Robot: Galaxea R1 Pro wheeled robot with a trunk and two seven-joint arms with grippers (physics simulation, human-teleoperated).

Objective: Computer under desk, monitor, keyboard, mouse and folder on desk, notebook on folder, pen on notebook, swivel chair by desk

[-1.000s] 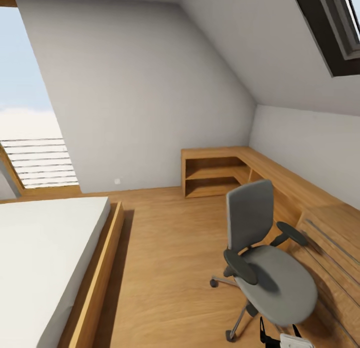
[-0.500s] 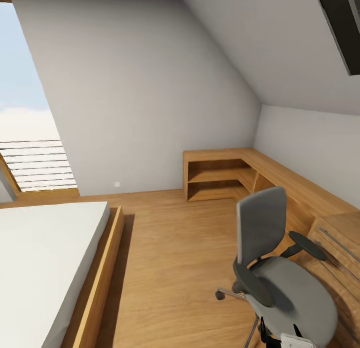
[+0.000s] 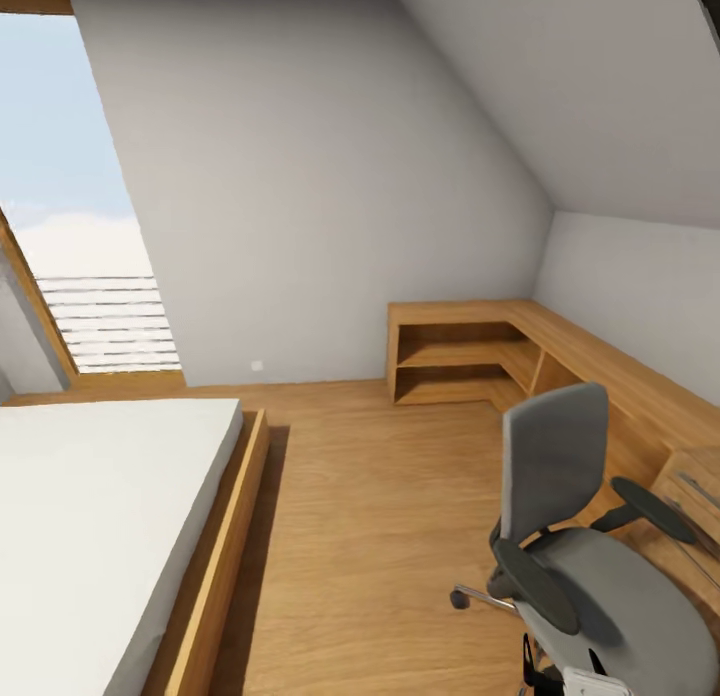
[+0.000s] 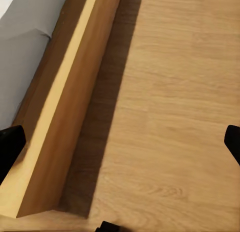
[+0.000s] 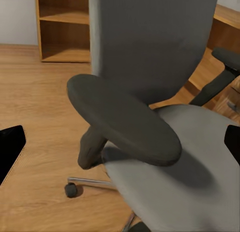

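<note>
The swivel chair stands at the lower right of the head view, with a grey seat, a tall grey back and black armrests. Its seat is bare. In the right wrist view the chair's near armrest lies just ahead of my right gripper, which is open with its dark fingertips far apart at the frame's sides. My left gripper is open over the wooden floor beside the bed frame. The desk, monitor, keyboard, mouse, folder, notebook, pen and computer are out of view.
A bed with a wooden frame takes up the left side. Low light-wood cabinets with open shelves run along the back right and the right wall, behind the chair. A tall window is at the left. Open floor lies between bed and chair.
The whole head view has shifted: the camera has turned left, so more of the window shows and the chair and cabinets sit further right. Both grippers hold nothing.
</note>
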